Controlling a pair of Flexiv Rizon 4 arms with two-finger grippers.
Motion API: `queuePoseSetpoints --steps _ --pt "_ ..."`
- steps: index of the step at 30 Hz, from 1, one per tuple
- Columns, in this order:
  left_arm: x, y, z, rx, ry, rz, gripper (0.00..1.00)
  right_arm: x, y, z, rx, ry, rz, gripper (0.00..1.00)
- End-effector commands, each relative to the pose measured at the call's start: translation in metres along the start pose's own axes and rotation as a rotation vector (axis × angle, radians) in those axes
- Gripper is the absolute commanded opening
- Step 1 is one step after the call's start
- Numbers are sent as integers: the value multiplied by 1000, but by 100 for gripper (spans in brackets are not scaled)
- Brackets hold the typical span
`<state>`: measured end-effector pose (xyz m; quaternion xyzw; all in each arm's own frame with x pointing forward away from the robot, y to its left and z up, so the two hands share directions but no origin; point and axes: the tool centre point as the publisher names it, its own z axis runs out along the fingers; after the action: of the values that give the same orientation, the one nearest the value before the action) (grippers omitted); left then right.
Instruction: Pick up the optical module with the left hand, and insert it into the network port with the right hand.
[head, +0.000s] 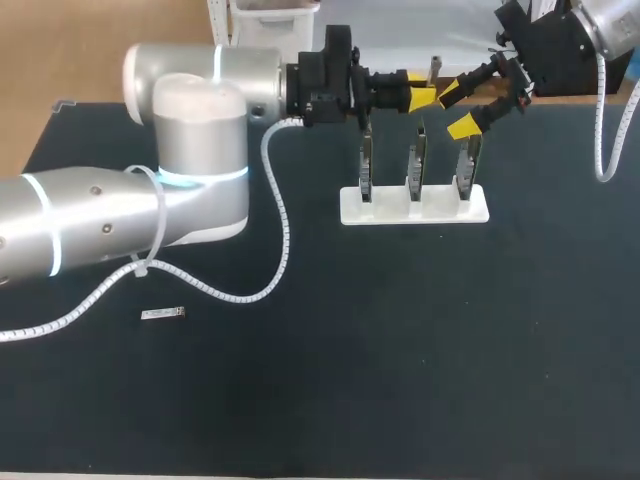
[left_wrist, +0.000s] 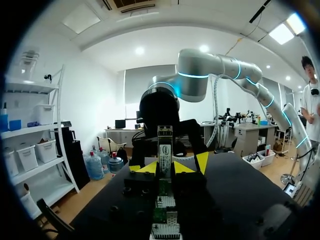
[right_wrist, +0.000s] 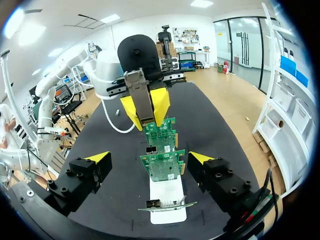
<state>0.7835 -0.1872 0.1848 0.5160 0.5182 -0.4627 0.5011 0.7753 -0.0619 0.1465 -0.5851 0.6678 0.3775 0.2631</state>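
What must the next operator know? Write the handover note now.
Left gripper: shut on the optical module, held up above the network cards.
Right gripper: open, close to the module and facing it.
Three cards stand upright in the white stand. A second module lies on the table.
Done: pickup.
Left: pass to the right gripper, then insert into a port.
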Motion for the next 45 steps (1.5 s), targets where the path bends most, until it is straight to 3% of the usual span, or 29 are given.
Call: queuePoseSetpoints --steps 1,16,45 --pt "2 -8 -5 -13 -7 -3 0 0 2 0 4 -1 -1 100" --pt "10 -9 -5 49 -10 -24 0 0 2 0 4 -1 -1 100" --pt "15 -9 -3 56 -11 -32 0 0 2 0 4 -1 -1 100"
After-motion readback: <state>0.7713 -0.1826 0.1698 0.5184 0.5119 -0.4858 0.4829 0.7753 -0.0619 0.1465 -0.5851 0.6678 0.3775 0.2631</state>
